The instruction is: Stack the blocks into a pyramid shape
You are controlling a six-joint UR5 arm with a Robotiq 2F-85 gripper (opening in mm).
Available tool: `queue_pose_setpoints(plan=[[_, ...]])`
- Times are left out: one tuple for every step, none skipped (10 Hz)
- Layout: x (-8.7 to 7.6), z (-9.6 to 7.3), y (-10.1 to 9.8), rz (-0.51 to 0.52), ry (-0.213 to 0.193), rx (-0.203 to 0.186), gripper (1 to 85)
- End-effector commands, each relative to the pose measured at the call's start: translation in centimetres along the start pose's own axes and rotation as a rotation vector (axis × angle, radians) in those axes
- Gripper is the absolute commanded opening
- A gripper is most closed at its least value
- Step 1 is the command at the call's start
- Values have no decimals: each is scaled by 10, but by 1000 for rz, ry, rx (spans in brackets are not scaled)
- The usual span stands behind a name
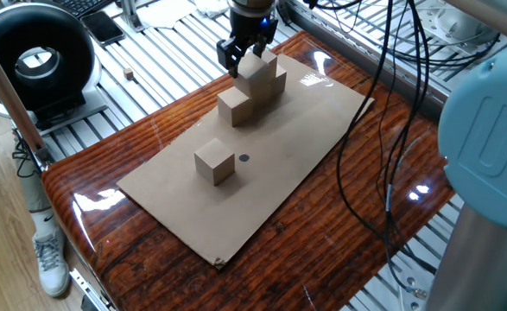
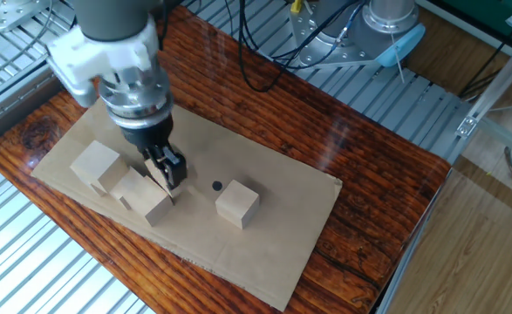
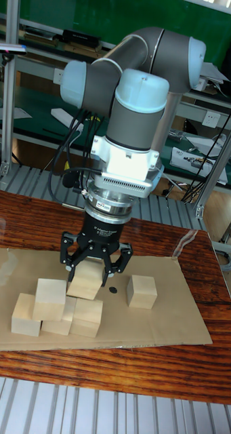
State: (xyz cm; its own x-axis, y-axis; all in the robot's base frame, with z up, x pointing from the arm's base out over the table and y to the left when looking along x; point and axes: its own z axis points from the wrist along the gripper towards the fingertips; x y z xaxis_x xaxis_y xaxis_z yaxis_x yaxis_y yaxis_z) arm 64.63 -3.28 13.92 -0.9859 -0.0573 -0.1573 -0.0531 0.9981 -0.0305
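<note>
A flat brown cardboard sheet [image 1: 262, 147] lies on the glossy dark wooden counter [image 1: 132, 250], with a small black dot [image 1: 243, 158] marked near its middle. Black cables [image 1: 383, 130] trail across the counter's edge. A round black device [image 1: 33, 60] sits on the slatted metal surface beside it. A white sneaker [image 1: 50, 259] stands on the floor.
</note>
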Motion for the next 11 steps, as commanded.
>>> queue_pose_setpoints(plan=[[-13,-3,1,-33,-41,-12,187],[-18,-6,1,-43,-52,-16,187],[-21,-7,1,-51,-57,-17,187],[-25,-7,1,-55,-63,-17,187],[-27,-6,2,-57,-67,-23,187],[-30,-5,1,-63,-70,-23,187],[-30,-5,1,-69,-70,-24,187],[-31,-4,1,-72,-70,-24,187],[-31,-4,0,-75,-70,-24,187],[-31,-4,1,-76,-68,-28,187],[-29,-4,0,-80,-63,-29,187]])
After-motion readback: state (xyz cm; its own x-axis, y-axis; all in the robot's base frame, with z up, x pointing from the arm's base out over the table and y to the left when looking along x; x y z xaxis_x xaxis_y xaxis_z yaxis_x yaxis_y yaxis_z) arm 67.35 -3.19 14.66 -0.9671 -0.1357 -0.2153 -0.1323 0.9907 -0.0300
